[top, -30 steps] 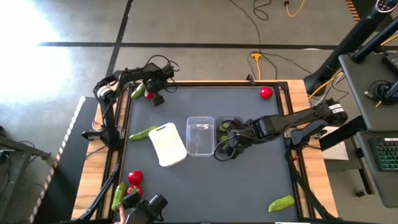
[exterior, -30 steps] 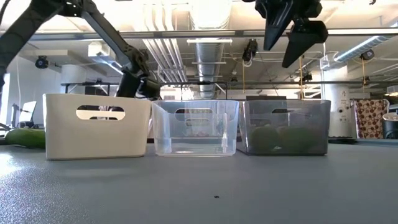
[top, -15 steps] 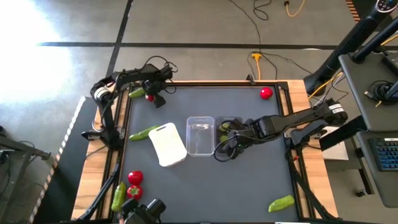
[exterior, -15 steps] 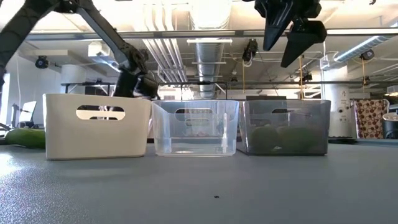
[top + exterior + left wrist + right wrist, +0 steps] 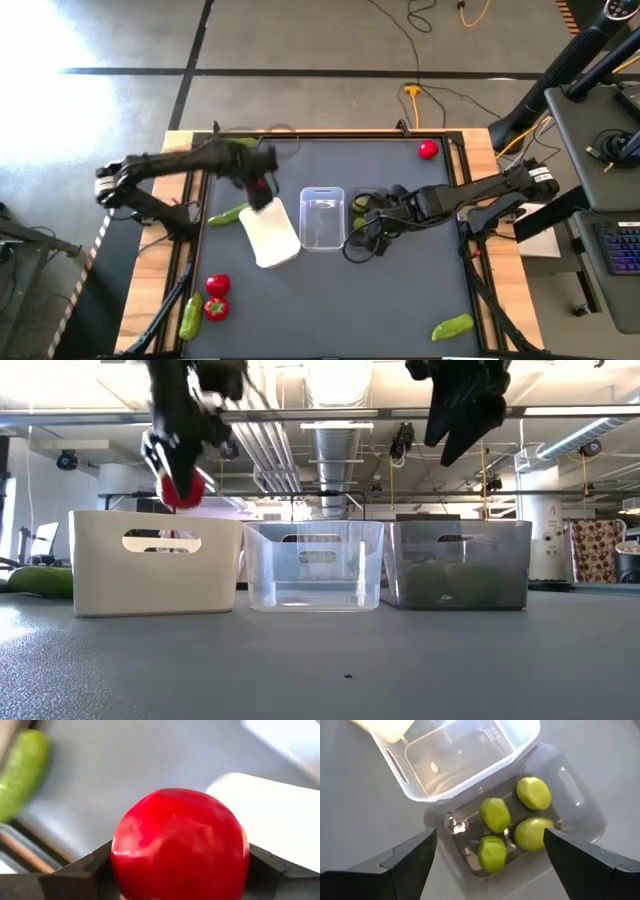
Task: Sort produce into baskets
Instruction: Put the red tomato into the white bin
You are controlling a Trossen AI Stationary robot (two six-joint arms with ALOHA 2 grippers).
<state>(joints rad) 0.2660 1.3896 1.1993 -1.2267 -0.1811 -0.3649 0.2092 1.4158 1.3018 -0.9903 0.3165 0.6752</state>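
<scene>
My left gripper (image 5: 262, 188) is shut on a red tomato (image 5: 179, 845) in the air over the far end of the white basket (image 5: 270, 235). In the low view the tomato (image 5: 180, 490) hangs above the white basket's rim (image 5: 155, 513). The clear basket (image 5: 322, 218) stands beside the white one, then the dark grey basket (image 5: 372, 200), which holds several limes (image 5: 495, 815). My right gripper (image 5: 490, 865) is open and empty above the dark basket. My left gripper pinches the tomato by its two opposite sides (image 5: 120, 860) between its two fingers (image 5: 75, 872). The tomato is lifted clear, above the white basket's far end. The fingers come from above, slanting.
A cucumber (image 5: 229, 214) lies left of the white basket. Two tomatoes (image 5: 217, 296) and a cucumber (image 5: 190, 316) lie near the front left. Another tomato (image 5: 428, 150) lies at the far right, and a cucumber (image 5: 452, 326) at the front right.
My left gripper has gone from the table's far left corner toward the white basket and upward, carrying the red tomato, which now hangs above the basket's rim. My right gripper has stayed above the dark basket.
</scene>
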